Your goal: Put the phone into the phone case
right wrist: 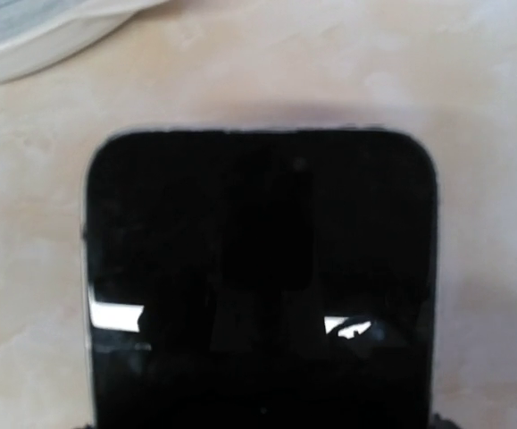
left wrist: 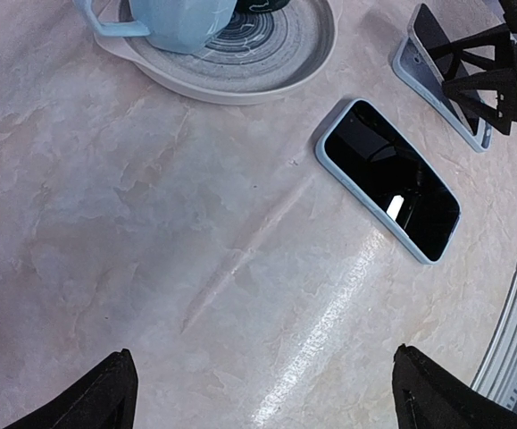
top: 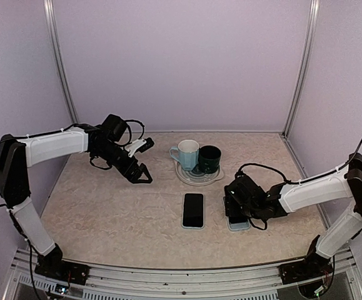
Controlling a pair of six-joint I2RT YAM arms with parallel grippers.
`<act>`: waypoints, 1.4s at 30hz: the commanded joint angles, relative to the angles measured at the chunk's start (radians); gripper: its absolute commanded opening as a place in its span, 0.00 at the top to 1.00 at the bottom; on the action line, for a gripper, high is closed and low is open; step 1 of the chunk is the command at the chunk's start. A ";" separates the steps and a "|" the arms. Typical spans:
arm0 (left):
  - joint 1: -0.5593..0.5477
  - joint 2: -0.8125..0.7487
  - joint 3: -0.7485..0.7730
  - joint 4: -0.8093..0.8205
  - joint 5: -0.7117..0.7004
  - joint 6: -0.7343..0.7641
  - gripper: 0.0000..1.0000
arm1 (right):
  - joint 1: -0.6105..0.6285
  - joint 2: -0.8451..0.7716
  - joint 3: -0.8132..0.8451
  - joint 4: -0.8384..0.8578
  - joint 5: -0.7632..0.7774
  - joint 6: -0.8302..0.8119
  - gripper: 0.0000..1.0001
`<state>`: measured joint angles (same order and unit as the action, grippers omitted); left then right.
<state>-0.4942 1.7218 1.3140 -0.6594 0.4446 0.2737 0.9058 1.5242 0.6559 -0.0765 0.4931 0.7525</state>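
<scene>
Overhead, the right gripper (top: 237,209) works low at the three o'clock of the table (top: 105,212); the left gripper (top: 142,175) hangs spread at ten. The left wrist camera shows the right gripper clamped on the phone (left wrist: 444,63), tilted over its phone case (left wrist: 412,70) at one o'clock. In the right wrist view the phone fills the frame: best to align corners, then press flat.

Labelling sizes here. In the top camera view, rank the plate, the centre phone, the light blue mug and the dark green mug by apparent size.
1. plate, though partly covered by the mugs
2. centre phone
3. light blue mug and dark green mug: they look alike, so not ranked
</scene>
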 commanded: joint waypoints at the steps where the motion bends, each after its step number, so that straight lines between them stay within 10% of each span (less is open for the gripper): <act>1: -0.004 0.007 0.020 -0.006 0.017 0.013 0.02 | 0.043 0.025 0.039 -0.060 -0.022 0.071 0.54; 20: -0.003 0.015 0.027 -0.010 0.033 0.021 0.02 | 0.231 0.036 0.078 -0.279 -0.032 0.254 0.53; 34: -0.066 0.015 0.068 -0.028 -0.016 0.049 0.03 | 0.243 0.024 0.155 -0.338 -0.112 0.215 0.02; 42: -0.182 0.056 0.163 -0.103 -0.041 0.087 0.05 | 0.241 -0.047 0.204 -0.404 -0.171 0.160 0.01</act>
<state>-0.6331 1.7493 1.4120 -0.7086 0.4175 0.3244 1.1389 1.5341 0.8108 -0.4137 0.3580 0.9352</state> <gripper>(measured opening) 0.954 0.992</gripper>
